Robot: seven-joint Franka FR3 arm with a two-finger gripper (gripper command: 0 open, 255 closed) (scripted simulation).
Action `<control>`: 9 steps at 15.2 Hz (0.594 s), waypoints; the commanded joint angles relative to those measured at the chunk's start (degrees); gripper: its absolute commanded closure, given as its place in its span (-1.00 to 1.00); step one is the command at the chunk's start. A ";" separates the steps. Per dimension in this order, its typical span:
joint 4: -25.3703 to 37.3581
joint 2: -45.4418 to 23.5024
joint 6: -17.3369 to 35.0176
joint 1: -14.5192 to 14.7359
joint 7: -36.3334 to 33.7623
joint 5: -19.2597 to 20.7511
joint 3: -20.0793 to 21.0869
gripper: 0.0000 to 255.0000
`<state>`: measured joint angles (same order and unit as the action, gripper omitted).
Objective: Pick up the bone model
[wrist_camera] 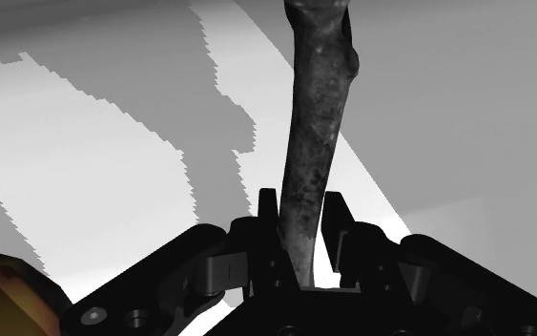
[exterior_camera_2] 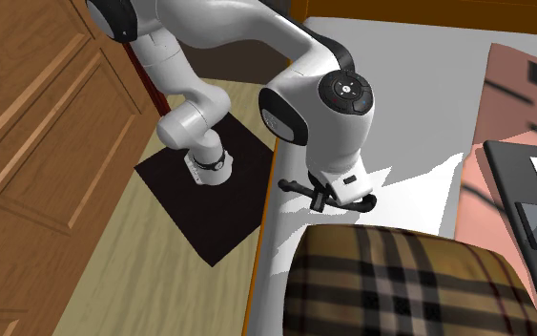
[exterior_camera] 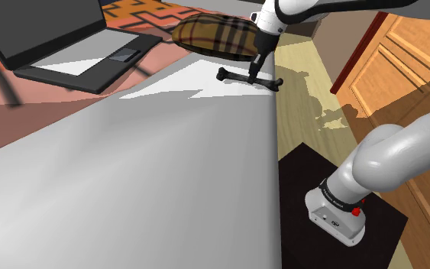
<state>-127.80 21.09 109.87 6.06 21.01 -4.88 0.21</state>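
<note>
The bone model is a dark, slim bone with knobbed ends, lying near the edge of a pale grey surface. My black gripper comes down on its middle. In the wrist view the two fingers stand on both sides of the shaft with a gap still showing, so the gripper is not yet shut on it. In the second exterior view the bone's ends stick out on either side of the gripper, beneath the white wrist. Whether the bone is lifted off the surface I cannot tell.
A plaid cushion lies just beyond the bone. An open laptop sits on a pink cover at the shoulder view's far left. The surface's edge drops to a wooden floor by the black stand. A wooden door stands beyond.
</note>
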 commanded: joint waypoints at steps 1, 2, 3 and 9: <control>-0.06 -0.02 -0.02 0.00 0.00 0.00 0.00 1.00; -0.06 -0.03 -0.01 0.01 0.00 0.00 0.01 1.00; 0.02 -0.02 -0.10 0.01 -0.02 0.00 0.01 1.00; 4.44 0.20 -4.73 -0.02 -0.36 0.14 -0.04 1.00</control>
<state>-123.96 21.15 105.90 6.06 20.68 -4.77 0.20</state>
